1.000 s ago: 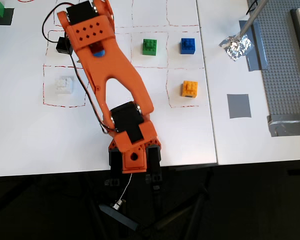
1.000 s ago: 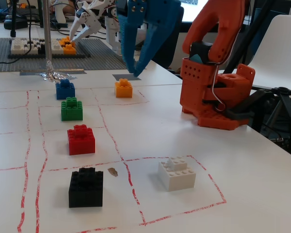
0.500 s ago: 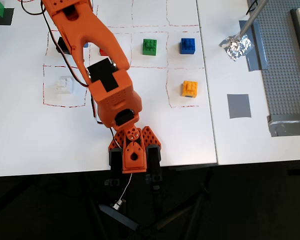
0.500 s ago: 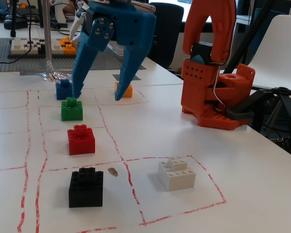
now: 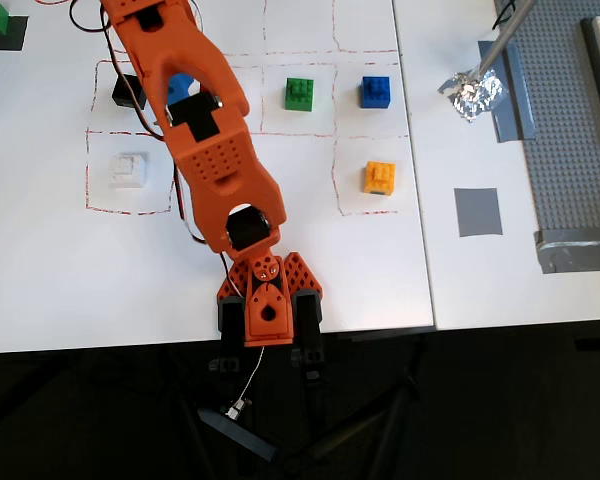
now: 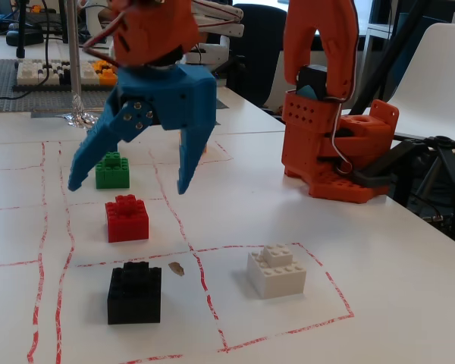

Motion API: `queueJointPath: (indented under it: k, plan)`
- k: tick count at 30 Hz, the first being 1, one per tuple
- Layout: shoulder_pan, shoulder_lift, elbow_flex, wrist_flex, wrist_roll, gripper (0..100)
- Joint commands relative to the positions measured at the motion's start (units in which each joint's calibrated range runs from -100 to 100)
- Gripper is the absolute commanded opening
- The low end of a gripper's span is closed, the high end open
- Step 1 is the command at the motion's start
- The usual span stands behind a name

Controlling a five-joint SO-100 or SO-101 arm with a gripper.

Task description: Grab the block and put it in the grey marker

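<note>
The red block point(image 6: 127, 218) sits on the white table inside a red-lined cell, in the fixed view. My blue-fingered gripper point(image 6: 129, 184) is open and hangs just above it, one fingertip to each side, not touching it. In the overhead view the orange arm point(image 5: 215, 150) covers the red block; only a bit of the blue gripper shows under the arm. The grey marker point(image 5: 477, 212) is a flat grey square on the table at the right, far from the gripper and empty.
Around the block: a green brick point(image 6: 111, 171) just behind it, a black brick point(image 6: 134, 292) in front, a white brick point(image 6: 276, 271). The overhead view shows a blue brick point(image 5: 377, 92), an orange-yellow brick point(image 5: 380, 177), a foil-wrapped pole foot point(image 5: 472, 95) and the studded grey baseplate point(image 5: 570, 120).
</note>
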Motion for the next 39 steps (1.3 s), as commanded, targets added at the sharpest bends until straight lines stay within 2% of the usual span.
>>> queueJointPath:
  k: [1,27,33,39]
  plan:
    - [2.4,-1.4,-7.3,-1.4,0.7,45]
    - [6.9,8.0,-9.6,-5.0,2.1,37]
    - [8.0,8.0,-9.3,-7.2,3.3,23]
    - [8.6,6.3,-8.4,-8.5,3.7,0]
